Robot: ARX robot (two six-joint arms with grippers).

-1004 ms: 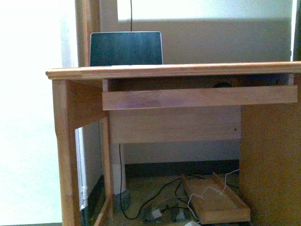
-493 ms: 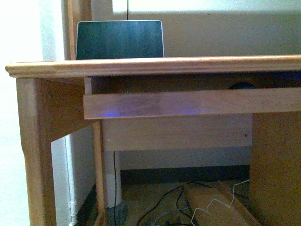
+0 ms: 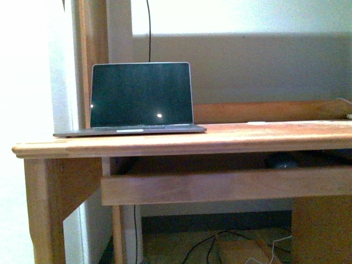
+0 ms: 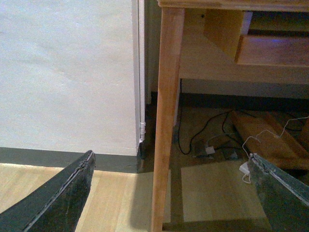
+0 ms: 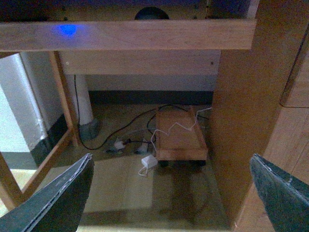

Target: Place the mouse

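1. The mouse (image 3: 281, 161) lies in the shadowed gap under the top of the desk (image 3: 247, 132), on the pull-out shelf (image 3: 220, 187) behind its front rail, toward the robot's right; in the right wrist view only its dark dome (image 5: 151, 13) shows above that rail; I judge it has yet to be fetched and set down, probably on the desktop, though no target spot is marked.
2. The left gripper (image 4: 170, 155) is spread wide and grasps nothing; it hangs low beside the desk leg (image 4: 164, 121), facing the floor, well apart from the mouse.
3. The right gripper (image 5: 170, 157) is likewise spread and empty; it faces the space under the shelf, with the mouse roughly in line with the gap between its fingers, so it seems the better-placed arm for the reach.
4. The laptop (image 3: 142, 96) stands open with a dark screen on the left part of the top, its front near the desk's edge; bare wood remains to its right, a natural place for a mouse.
5. The desk is varnished light wood with a rounded front lip; the slot between top and shelf is low, so a gripper going in risks striking the rail or the lip.
6. Behind is a pale wall (image 3: 264, 66); under the desk lie cables (image 5: 120, 130), a white adapter (image 5: 148, 161) and a shallow wooden box (image 5: 181, 137); a blue glow (image 5: 67, 30) sits on the rail, its source unclear.
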